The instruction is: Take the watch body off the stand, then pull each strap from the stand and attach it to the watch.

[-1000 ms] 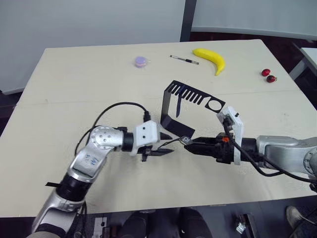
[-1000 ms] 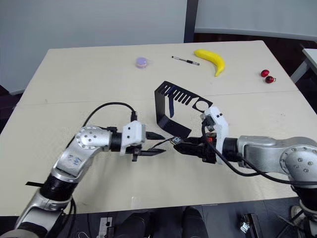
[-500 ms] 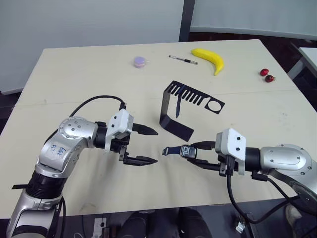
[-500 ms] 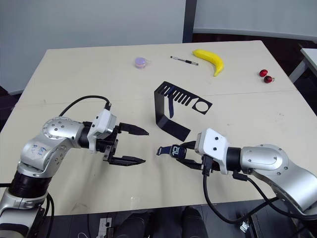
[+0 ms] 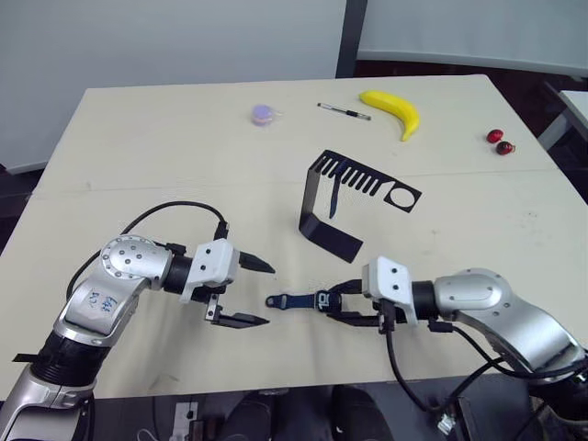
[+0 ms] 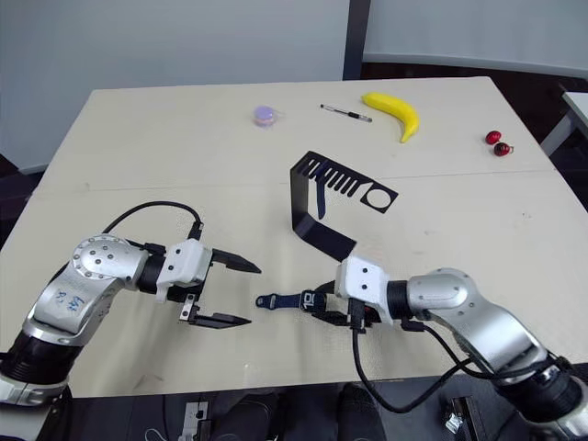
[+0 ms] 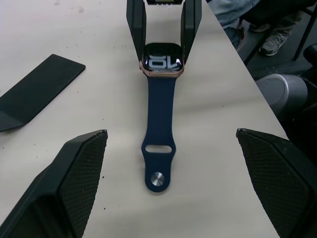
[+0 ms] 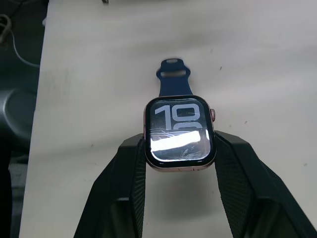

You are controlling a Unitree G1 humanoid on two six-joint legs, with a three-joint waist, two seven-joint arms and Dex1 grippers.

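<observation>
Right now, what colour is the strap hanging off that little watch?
Dark navy blue. The strap shows best in the left wrist view, stretching out above the table from the watch body.

The watch body (image 8: 179, 132) is a small rounded-square case with a pale gold rim and a black screen showing white digits; it is held screen-up in the air near the table's front edge, pinched at its two sides between black fingers. One navy strap (image 7: 159, 149) is joined to the case and stretches out above the table away from it, ending in a slot and a round stud. The stand (image 5: 323, 206), a black C-bent sheet-metal bracket with a slotted top and a ring hole, sits upright farther back, and the second navy strap (image 5: 333, 188) hangs from its slots
</observation>
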